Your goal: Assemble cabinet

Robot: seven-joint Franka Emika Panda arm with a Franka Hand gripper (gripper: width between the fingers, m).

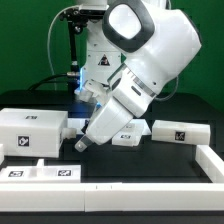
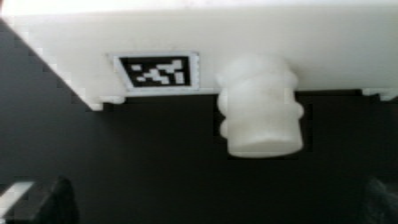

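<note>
In the wrist view a white cabinet part (image 2: 196, 40) lies on the black table. It bears a square black-and-white tag (image 2: 157, 70), and a rounded white peg (image 2: 260, 112) sticks out from its edge. My gripper (image 2: 205, 208) hovers just short of the peg's tip. Its dark fingers (image 2: 36, 200) are spread to the frame's corners with nothing between them. In the exterior view the gripper (image 1: 83, 143) points down between the white boxy cabinet body (image 1: 30, 128) at the exterior view's left and a small white part (image 1: 127, 137) under the wrist.
A flat white tagged panel (image 1: 180, 131) lies at the exterior view's right. The marker board (image 1: 45, 172) lies at the front left. A white border rail (image 1: 212, 160) runs along the right and front of the black table.
</note>
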